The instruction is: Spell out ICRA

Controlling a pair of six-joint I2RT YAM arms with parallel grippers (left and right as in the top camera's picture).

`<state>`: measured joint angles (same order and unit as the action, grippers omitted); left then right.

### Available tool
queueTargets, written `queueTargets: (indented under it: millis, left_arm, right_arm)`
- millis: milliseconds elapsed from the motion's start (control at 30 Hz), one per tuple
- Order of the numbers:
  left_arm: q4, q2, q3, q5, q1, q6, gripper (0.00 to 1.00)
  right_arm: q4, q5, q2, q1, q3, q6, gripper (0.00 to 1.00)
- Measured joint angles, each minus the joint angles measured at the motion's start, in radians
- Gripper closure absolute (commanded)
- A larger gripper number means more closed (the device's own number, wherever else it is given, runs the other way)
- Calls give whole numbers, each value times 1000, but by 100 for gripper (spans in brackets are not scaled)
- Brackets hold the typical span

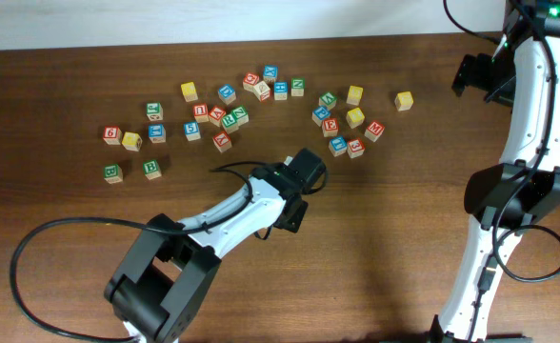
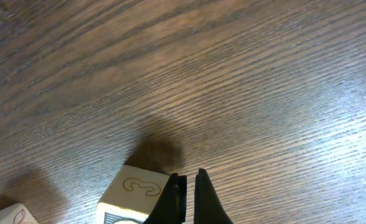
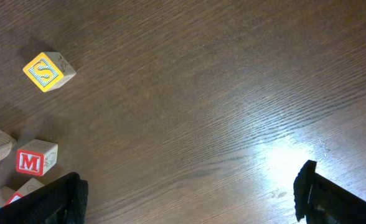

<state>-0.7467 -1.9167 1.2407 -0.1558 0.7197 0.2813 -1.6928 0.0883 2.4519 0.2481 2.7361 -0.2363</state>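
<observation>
Small wooden letter cubes (image 1: 227, 93), I, C, R and A too small to read, lie scattered from ten to one o'clock of the closed-together left gripper (image 2: 189, 180), nearer most of them than the wide-apart right gripper (image 3: 186, 190) out at two o'clock

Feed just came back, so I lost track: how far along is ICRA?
A row looks begun: at least two cubes lie set apart by the left gripper. Nothing in hand: left pincer shut empty beside a cube marked 3, right pincer open over the table. Some letters look placed already.
</observation>
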Motion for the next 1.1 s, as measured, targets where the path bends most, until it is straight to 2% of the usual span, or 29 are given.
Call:
queueTargets:
  millis: [933,1100]
  left_arm:
    - [-35,0,0,6,-40,61,100]
    - [-35,0,0,-10,-43,115,100]
  right_arm:
    - [0,0,0,0,0,0,2]
    - [0,0,0,0,0,0,2]
